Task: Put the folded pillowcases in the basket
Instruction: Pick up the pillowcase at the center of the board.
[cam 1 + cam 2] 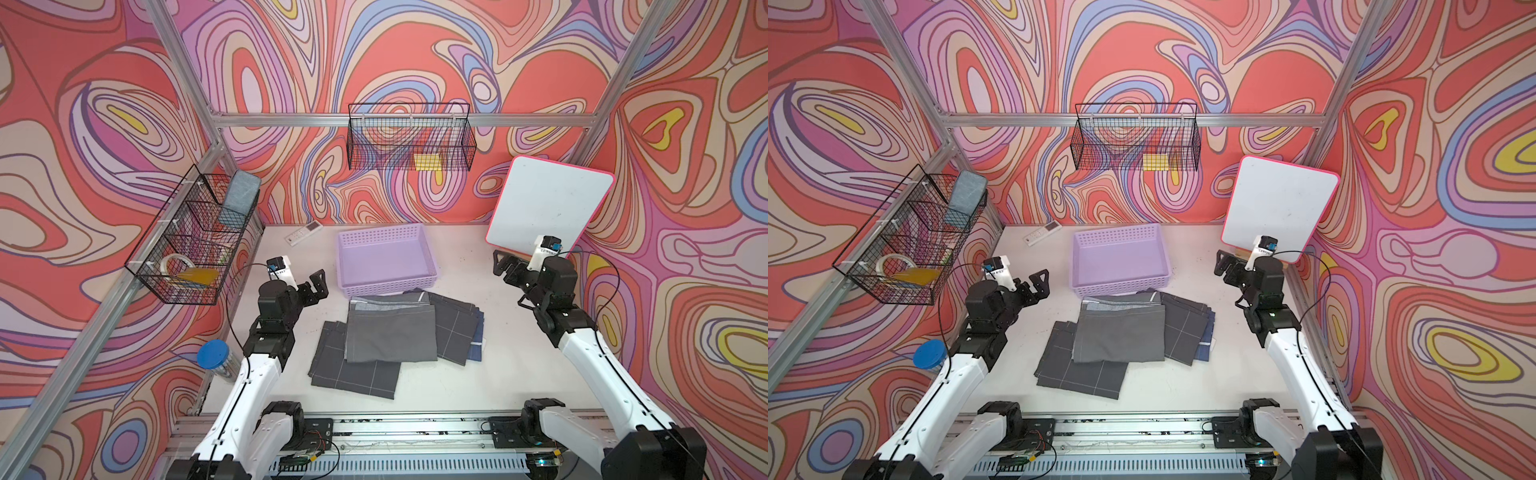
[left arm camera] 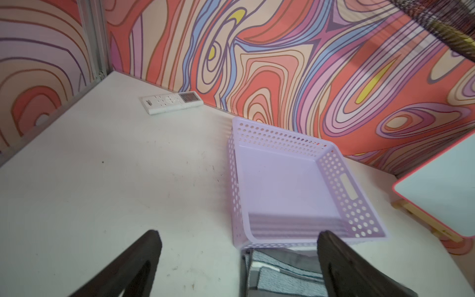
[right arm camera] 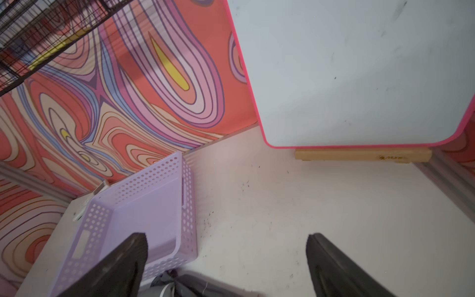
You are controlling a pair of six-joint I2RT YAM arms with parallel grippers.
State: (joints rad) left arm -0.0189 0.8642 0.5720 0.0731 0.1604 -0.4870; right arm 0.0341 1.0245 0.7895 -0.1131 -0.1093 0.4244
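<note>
Centrally, the folded pillowcase (image 1: 390, 332), smooth grey cloth, is laid over checked dark cloths (image 1: 353, 374), partly hiding them, just below the perforated lilac plastic basket (image 1: 388, 288). The left gripper (image 1: 316, 286) and right gripper (image 1: 503, 266) are held wide open, gripping nothing.

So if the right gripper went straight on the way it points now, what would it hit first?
Probably the bare table, in the gap between the basket and the whiteboard. The open right gripper tilts down toward that patch, and nothing lies there. Depth is unclear from the wrist view.
</note>
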